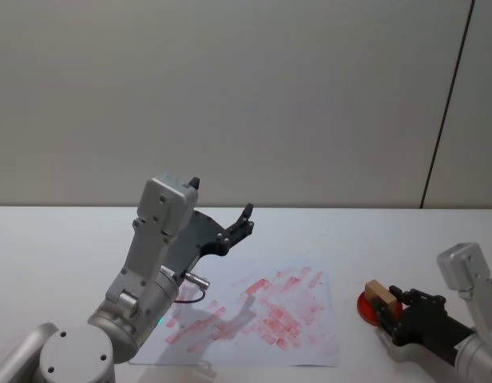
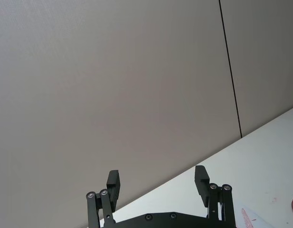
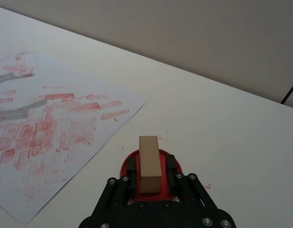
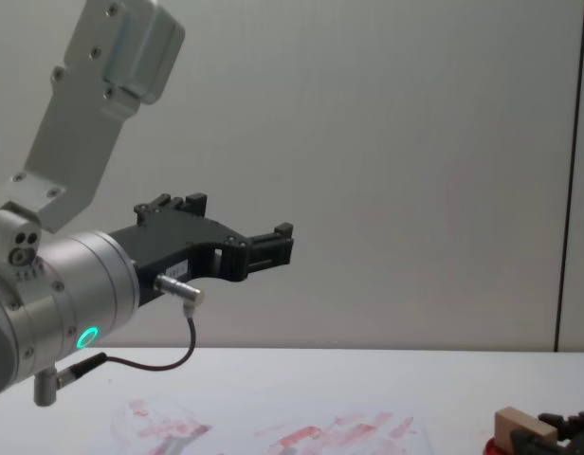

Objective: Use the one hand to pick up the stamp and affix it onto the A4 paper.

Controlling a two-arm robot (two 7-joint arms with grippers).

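Pale tan wood marks the stamp (image 3: 149, 164), a small rectangular block that stands on the red round ink pad (image 3: 173, 164) at the right side of the white tabletop (image 1: 390, 231). The right gripper (image 3: 151, 173), black and pronged, reaches in low from the right edge of the head view, and its fingers (image 3: 131, 167) stand just clear of both long sides of the block, so it is not clamped on the stamp while the stamp's base rests on the pad. In the head view the same block (image 1: 381, 294) shows at the gripper's tip (image 1: 390, 307), with the red pad (image 1: 366, 305) peeking out beneath it. From the chest camera the stamp (image 4: 518, 426) appears at the lower right corner, between the black fingers (image 4: 557, 431). The A4 paper (image 1: 266, 311) lies flat on the table to the left of the pad, near it but apart from it, and is covered in red stamp marks and streaks, densest toward its middle; the right wrist view shows its near corner (image 3: 137, 102) pointing toward the pad. The left gripper (image 1: 222, 219) is raised well above the table over the paper's left part, carried on the large silver arm (image 4: 74, 303) with a green light ring, and casts a shadow on the sheet. Its two black fingers (image 2: 201, 180) stand wide apart with nothing between them, aimed at the plain grey wall (image 2: 113, 71) behind the table.
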